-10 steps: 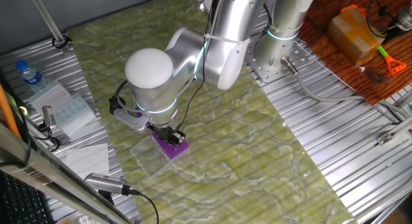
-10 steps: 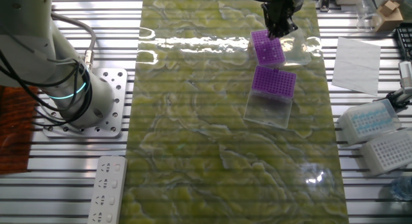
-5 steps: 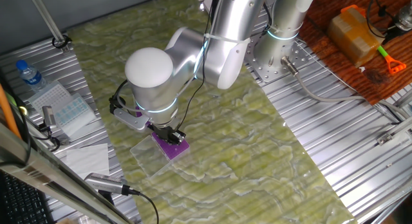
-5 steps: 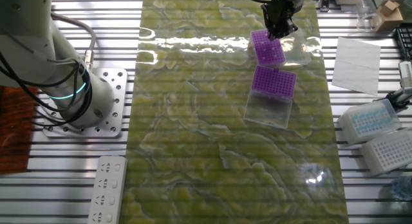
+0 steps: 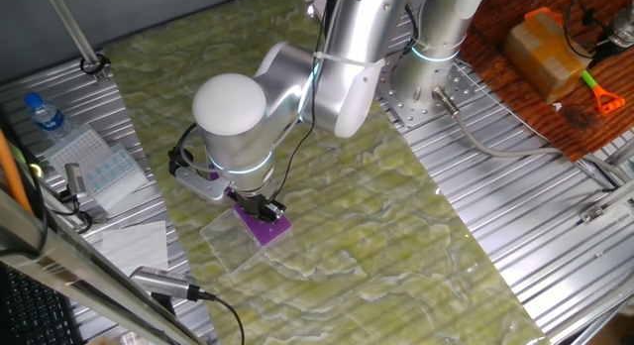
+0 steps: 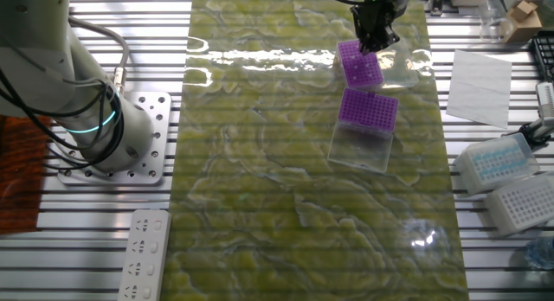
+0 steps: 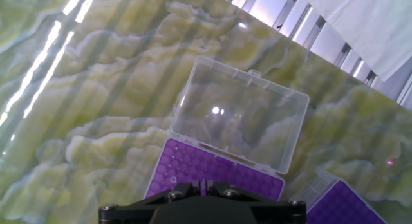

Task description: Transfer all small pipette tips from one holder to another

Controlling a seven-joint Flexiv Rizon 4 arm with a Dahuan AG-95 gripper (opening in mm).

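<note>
Nothing has moved over the last second: the gripper (image 6: pixel 377 43) still hangs low over the far rack (image 6: pixel 359 64), its fingers' spread hidden. A pale tip (image 7: pixel 173 179) sits in that rack, so a pick seems pending

A glossy green marbled mat (image 6: pixel 286 180) throws back glare. The purple plastic tip rack (image 7: pixel 212 172) looks matt, and its clear hinged lid (image 7: pixel 238 114) is smooth and shiny. Ribbed bare metal tabletop (image 6: pixel 86 240); matt white paper sheet (image 6: pixel 479 76).
</note>
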